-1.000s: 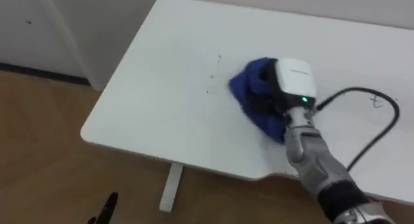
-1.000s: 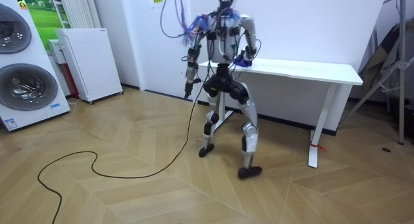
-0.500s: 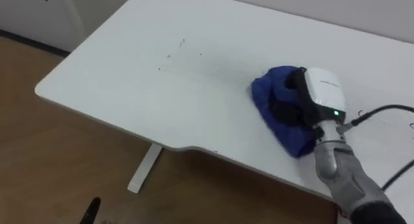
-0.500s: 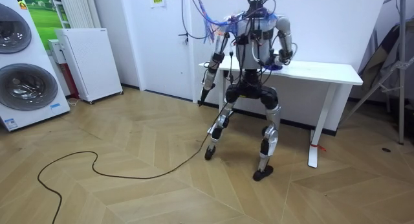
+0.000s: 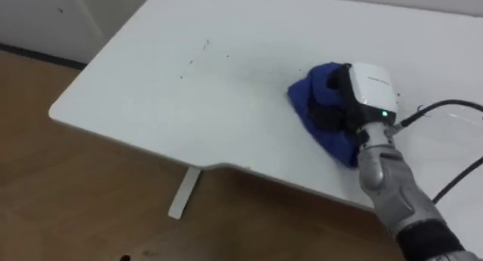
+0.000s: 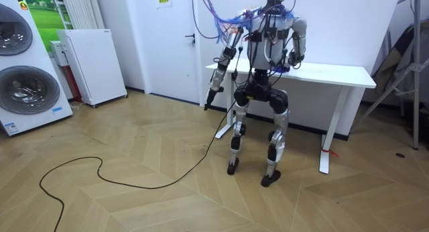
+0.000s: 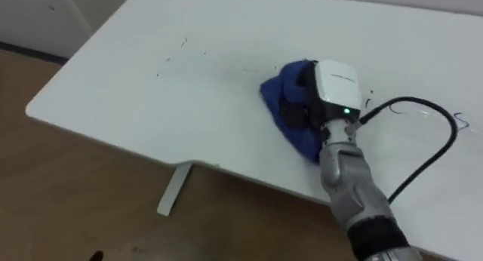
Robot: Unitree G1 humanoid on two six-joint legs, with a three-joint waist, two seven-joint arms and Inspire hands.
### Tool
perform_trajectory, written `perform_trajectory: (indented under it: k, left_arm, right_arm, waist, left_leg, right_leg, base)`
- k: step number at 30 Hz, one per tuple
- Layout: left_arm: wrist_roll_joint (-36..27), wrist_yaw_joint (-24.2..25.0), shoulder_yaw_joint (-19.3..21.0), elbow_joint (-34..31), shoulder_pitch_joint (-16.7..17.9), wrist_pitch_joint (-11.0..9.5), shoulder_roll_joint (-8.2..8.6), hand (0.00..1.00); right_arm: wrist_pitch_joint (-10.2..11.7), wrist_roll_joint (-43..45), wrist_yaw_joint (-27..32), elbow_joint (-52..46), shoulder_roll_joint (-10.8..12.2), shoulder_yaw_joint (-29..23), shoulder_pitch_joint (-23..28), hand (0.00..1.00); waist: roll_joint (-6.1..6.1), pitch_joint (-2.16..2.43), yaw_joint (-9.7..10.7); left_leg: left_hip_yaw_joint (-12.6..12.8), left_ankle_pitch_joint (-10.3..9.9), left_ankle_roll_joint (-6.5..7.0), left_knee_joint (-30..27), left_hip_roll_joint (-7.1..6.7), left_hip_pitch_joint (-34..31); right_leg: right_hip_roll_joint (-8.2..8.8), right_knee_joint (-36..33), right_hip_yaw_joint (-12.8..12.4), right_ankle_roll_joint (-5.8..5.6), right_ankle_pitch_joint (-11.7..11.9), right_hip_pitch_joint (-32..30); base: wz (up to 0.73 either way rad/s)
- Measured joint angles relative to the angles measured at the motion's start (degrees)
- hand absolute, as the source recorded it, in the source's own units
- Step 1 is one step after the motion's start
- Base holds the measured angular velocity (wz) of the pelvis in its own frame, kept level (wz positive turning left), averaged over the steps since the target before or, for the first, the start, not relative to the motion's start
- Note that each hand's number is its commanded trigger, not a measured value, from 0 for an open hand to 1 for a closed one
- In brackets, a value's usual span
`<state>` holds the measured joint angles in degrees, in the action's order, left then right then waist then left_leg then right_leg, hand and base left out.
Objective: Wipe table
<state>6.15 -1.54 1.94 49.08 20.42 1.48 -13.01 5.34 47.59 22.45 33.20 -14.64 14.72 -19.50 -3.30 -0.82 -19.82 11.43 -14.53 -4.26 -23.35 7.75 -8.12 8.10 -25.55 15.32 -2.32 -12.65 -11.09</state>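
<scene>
Wiping under way: blue cloth (image 5: 306,104) on white bench (image 5: 136,102), job part done at best.
Cloth lies bunched on the bench top, towards the near edge, under the right hand (image 5: 367,89); the hand bears down on it, fingers sunk among the folds, so whether they lie flat or curl cannot be told. Faint dark marks (image 5: 193,60) show on the bench well to the cloth's left, unwiped by the look of it; that stretch is judged left to do. Left hand (image 6: 216,83) hangs off the bench at the room view's left, idle. Robot stands close against the bench's long side.
</scene>
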Motion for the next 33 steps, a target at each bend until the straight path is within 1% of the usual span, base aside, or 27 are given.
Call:
perform_trajectory:
  k: [2, 3, 4, 5, 6, 7, 8, 9, 10, 11, 12, 14, 16, 18, 19, 20, 21, 22, 23, 24, 25, 26, 28, 30, 31, 32, 33]
  left_arm:
    - [-0.1, 0.1, 0.3, -0.4, 1.0, 0.5, -0.18, 0.00]
    - [-1.0, 0.1, 0.5, -1.1, 2.0, 0.6, -0.40, 0.00]
    - [-1.0, 0.2, 0.7, -1.3, 2.1, 0.6, -0.45, 0.00]
    - [-0.9, 0.3, 1.5, -1.3, 2.4, 0.7, -0.52, 0.00]
    - [-0.9, 0.3, 2.2, -1.4, 2.4, 0.7, -0.52, 0.00]
    - [-0.5, 0.5, 3.6, -2.0, 2.5, 0.7, -0.57, 0.00]
    - [0.0, 0.5, 5.1, -3.0, 3.1, 0.6, -0.78, 0.00]
    - [0.4, 0.4, 6.3, -3.5, 3.4, 0.5, -1.33, 0.00]
    - [0.5, 0.3, 6.9, -3.7, 3.5, 0.5, -1.51, 0.00]
    - [1.0, -0.3, 7.8, -4.3, 3.6, 0.4, -1.60, 0.00]
    - [1.2, -0.4, 8.0, -4.5, 3.6, 0.3, -1.57, 0.00]
    - [0.9, -0.4, 8.0, -4.5, 3.1, -1.0, -1.61, 0.00]
    - [0.6, -0.5, 7.6, -4.5, 2.5, -1.7, -1.57, 0.00]
    - [0.2, -0.5, 5.9, -4.2, 0.8, -1.8, -1.45, 0.00]
    - [0.0, -0.5, 4.4, -4.2, -0.2, -1.8, -1.31, 0.00]
    - [-0.6, -0.5, 2.8, -3.5, -1.9, -2.1, -1.21, 0.00]
    - [-1.0, -0.6, 1.9, -2.5, -3.1, -2.1, -0.95, 0.00]
    - [-1.0, -0.7, 1.5, -2.0, -3.5, -2.1, -0.79, 0.00]
    - [-1.1, -0.7, 0.7, -0.2, -4.7, -2.2, -0.53, 0.00]
    - [-1.5, -0.7, -0.2, 1.3, -6.1, -2.2, -0.52, 0.00]
    - [-1.7, -0.7, -0.5, 1.6, -6.3, -2.1, -0.50, 0.00]
    - [-1.7, -0.4, -1.3, 1.5, -6.2, -2.2, -0.53, 0.00]
    - [-1.8, -0.1, -2.2, 1.0, -6.0, -2.2, -0.53, 0.00]
    - [-1.8, 0.6, -2.6, 0.3, -4.8, -1.9, -0.56, 0.00]
    - [-1.9, 0.9, -2.4, 0.2, -3.5, -1.7, -0.57, 0.00]
    - [-1.8, 1.2, -2.2, -0.1, -1.7, -1.0, -0.56, 0.00]
    - [-1.9, 1.3, -2.2, -0.2, -1.3, -0.7, -0.57, 0.00]
  right_arm:
    - [0.6, -0.7, 0.9, 0.7, -0.6, -0.4, 0.7, 1.00]
    - [1.4, -1.1, 2.1, 1.2, -0.8, -1.0, 1.3, 1.00]
    - [1.8, -1.2, 3.0, 1.6, -0.9, -1.4, 1.8, 1.00]
    - [3.0, -1.3, 4.7, 1.9, -1.3, -3.3, 3.5, 1.00]
    - [3.6, -1.3, 5.6, 2.1, -1.6, -4.5, 4.7, 1.00]
    - [4.3, -1.6, 7.5, 2.4, -2.0, -7.4, 7.4, 1.00]
    - [5.4, -2.1, 9.5, 3.8, -2.1, -10.7, 10.2, 1.00]
    - [5.8, -2.6, 11.1, 5.1, -2.3, -14.3, 12.4, 1.00]
    - [5.8, -3.3, 11.7, 5.9, -2.8, -15.5, 13.3, 1.00]
    - [5.8, -4.6, 12.4, 7.2, -4.0, -17.8, 14.8, 1.00]
    - [5.8, -4.9, 12.7, 7.9, -4.5, -19.0, 15.3, 1.00]
    - [5.0, -5.3, 13.3, 9.2, -5.9, -21.7, 16.9, 1.00]
    - [4.1, -5.2, 13.3, 9.1, -6.0, -22.1, 17.1, 1.00]
    - [3.2, -5.2, 13.3, 8.2, -6.0, -21.2, 16.8, 1.00]
    - [1.8, -5.3, 13.1, 7.3, -6.0, -20.3, 15.9, 1.00]
    - [0.6, -4.6, 13.1, 5.7, -6.0, -19.2, 15.3, 1.00]
    - [-0.3, -4.2, 12.6, 4.8, -5.7, -17.1, 13.4, 1.00]
    - [-0.8, -3.9, 12.0, 4.2, -5.4, -16.1, 12.2, 1.00]
    - [-1.4, -2.9, 11.2, 3.8, -5.1, -13.2, 9.7, 1.00]
    - [-2.1, -2.0, 9.8, 3.1, -4.7, -10.1, 7.5, 1.00]
    - [-2.4, -1.6, 8.8, 2.5, -4.7, -8.8, 6.5, 1.00]
    - [-2.4, 0.0, 6.8, 1.6, -4.7, -5.7, 4.1, 1.00]
    - [-2.2, 2.4, 5.0, 1.4, -4.7, -2.8, 0.7, 1.00]
    - [-2.2, 3.2, 3.8, 0.5, -4.7, -1.7, -0.3, 1.00]
    - [-1.8, 3.4, 3.5, 0.4, -4.7, -1.8, -0.3, 1.00]
    - [-1.4, 3.3, 3.4, 0.4, -4.9, -1.8, -0.1, 1.00]
    - [-1.2, 3.0, 3.6, 0.7, -5.1, -2.0, 0.1, 1.00]
  waist:
    - [0.66, 0.12, 1.3]
    - [1.23, 0.15, 3.1]
    - [1.44, 0.18, 4.1]
    - [2.18, 0.14, 6.1]
    - [2.59, 0.22, 6.7]
    - [3.43, 0.32, 7.8]
    - [4.07, 0.51, 9.6]
    - [4.85, 0.76, 10.5]
    - [5.21, 0.94, 10.6]
    - [5.49, 1.14, 11.1]
    - [5.48, 1.14, 11.7]
    - [5.46, 1.07, 12.6]
    - [5.30, 0.96, 13.1]
    - [4.39, 0.45, 13.0]
    - [3.67, 0.15, 12.7]
    - [2.86, -0.12, 11.6]
    - [2.60, -0.07, 10.6]
    - [2.42, -0.18, 9.9]
    - [1.98, -0.22, 9.2]
    - [2.11, -0.26, 8.4]
    - [2.20, -0.22, 8.4]
    - [2.30, -0.22, 7.9]
    - [2.35, -0.21, 6.5]
    - [2.74, -0.18, 5.3]
    - [2.93, -0.14, 4.6]
    - [3.07, -0.09, 4.2]
    - [3.17, -0.09, 4.3]
  left_leg:
    - [-0.4, 0.2, 0.05, 0.7, -0.19, 0.5]
    - [-0.9, 0.2, 0.05, 0.7, -0.36, 0.4]
    - [-1.4, 0.2, 0.06, 0.8, -0.41, 0.3]
    - [-1.9, 0.3, 0.33, 1.0, -0.84, 0.3]
    - [-2.0, 0.4, 0.45, 1.2, -1.04, 0.5]
    - [-2.0, 0.4, 0.52, 1.2, -1.31, 0.7]
    - [-2.0, 0.4, 0.67, 1.2, -1.52, 1.0]
    - [-1.8, 0.4, 0.79, 1.6, -1.92, 1.5]
    - [-1.7, 0.4, 0.89, 1.7, -2.09, 1.7]
    - [-1.7, 0.1, 1.36, 1.7, -2.31, 2.1]
    - [-1.7, -0.1, 1.68, 1.7, -2.40, 2.4]
    - [-1.8, -0.5, 2.29, 1.5, -2.77, 2.8]
    - [-1.8, -0.8, 2.50, 1.5, -2.94, 2.7]
    - [-1.8, -0.9, 2.62, 0.8, -2.92, 2.7]
    - [-1.6, -0.9, 2.66, 0.5, -2.76, 2.4]
    - [-1.2, -0.9, 2.62, 0.4, -2.40, 2.1]
    - [-1.4, -1.0, 2.42, 0.6, -2.44, 1.6]
    - [-1.5, -1.0, 2.43, 0.6, -2.47, 1.4]
    - [-2.2, -0.6, 2.61, 0.8, -2.52, 0.7]
    - [-2.2, 0.0, 2.59, 1.4, -2.50, 0.5]
    - [-2.3, 0.3, 2.49, 1.8, -2.50, 0.4]
    - [-2.4, 0.6, 2.23, 2.1, -2.32, 0.1]
    - [-2.8, 0.8, 1.86, 2.2, -1.96, -0.5]
    - [-3.7, 1.2, 1.62, 2.6, -1.94, -0.9]
    - [-4.2, 1.2, 1.60, 2.7, -1.92, -1.1]
    - [-4.5, 1.2, 1.60, 2.8, -1.93, -1.2]
    - [-4.7, 1.2, 1.60, 2.8, -1.99, -1.2]
  right_leg:
    - [0.07, 0.8, 0.4, -0.13, 0.1, 0.8]
    - [0.18, 1.3, 1.0, -0.23, 0.1, 1.3]
    - [0.22, 1.9, 1.7, -0.39, 0.2, 1.8]
    - [0.66, 2.6, 2.7, -0.71, 0.3, 2.4]
    - [0.87, 2.9, 3.0, -0.91, 0.3, 2.7]
    - [1.08, 3.8, 3.5, -1.35, 0.5, 3.7]
    - [1.30, 4.8, 4.3, -1.76, 0.7, 5.0]
    - [1.71, 4.9, 4.5, -1.98, 0.8, 5.4]
    - [1.91, 4.8, 4.5, -2.11, 0.9, 5.5]
    - [2.27, 4.8, 5.0, -2.30, 1.0, 6.1]
    - [2.45, 4.7, 5.4, -2.35, 1.0, 6.3]
    - [3.32, 3.0, 6.2, -2.36, 1.0, 6.4]
    - [3.65, 2.7, 6.3, -2.45, 1.1, 6.3]
    - [3.59, 2.9, 6.0, -2.60, 1.2, 6.6]
    - [3.41, 3.0, 5.7, -2.49, 1.6, 6.3]
    - [2.79, 3.5, 4.9, -2.22, 2.2, 5.8]
    - [2.05, 4.1, 3.6, -1.82, 2.8, 4.6]
    - [1.71, 4.2, 3.1, -1.64, 3.1, 4.0]
    - [1.12, 5.0, 3.0, -1.36, 3.7, 3.1]
    - [0.63, 5.0, 2.1, -0.64, 4.2, 2.2]
    - [0.45, 4.9, 1.8, -0.51, 4.3, 1.9]
    - [0.03, 5.0, 1.6, -0.35, 4.3, 1.4]
    - [-0.41, 5.2, 1.9, 0.02, 4.3, 0.6]
    - [-0.62, 6.0, 2.7, 0.13, 4.4, 0.6]
    - [-0.61, 6.1, 3.1, 0.16, 4.3, 0.6]
    - [-0.56, 6.3, 3.7, 0.10, 4.3, 0.8]
    - [-0.49, 6.4, 4.0, 0.08, 4.3, 1.0]
  base:
    - [0.14]
    - [0.23]
    - [0.41]
    - [0.36]
    - [0.34]
    - [0.30]
    - [0.27]
    - [0.15]
    - [-0.05]
    - [-0.04]
    - [0.00]
    - [-0.03]
    - [-0.11]
    - [-0.10]
    - [-0.18]
    - [-0.43]
    - [-0.56]
    - [-0.64]
    - [-0.53]
    - [-0.34]
    - [-0.12]
    - [0.00]
    - [0.05]
    - [0.20]
    - [0.19]
    - [0.18]
    - [0.23]
